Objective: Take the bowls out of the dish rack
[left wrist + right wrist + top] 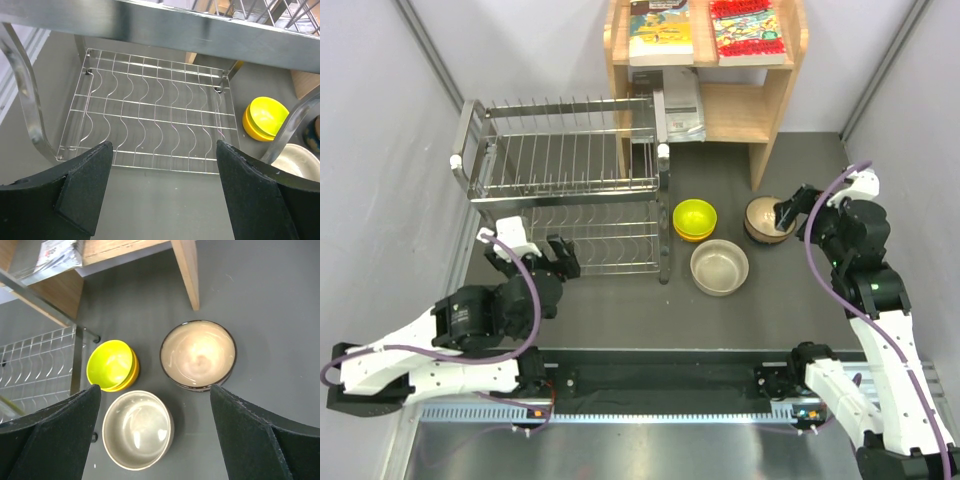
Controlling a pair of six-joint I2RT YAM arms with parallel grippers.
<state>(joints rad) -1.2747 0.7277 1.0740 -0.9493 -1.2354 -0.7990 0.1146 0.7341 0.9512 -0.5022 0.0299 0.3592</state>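
The steel wire dish rack stands at the back left; both tiers hold no bowls, and its lower tier shows bare in the left wrist view. To its right on the table, the yellow-green bowl sits nested in the orange bowl. The cream-white bowl and the pinkish-brown bowl stand nearby. My left gripper is open and empty in front of the rack's lower tier. My right gripper is open and empty above the pinkish-brown bowl and cream-white bowl.
A wooden bookshelf with books stands behind the bowls, its leg close to the pinkish-brown bowl. Grey walls close in on both sides. A metal rail runs along the near edge by the arm bases.
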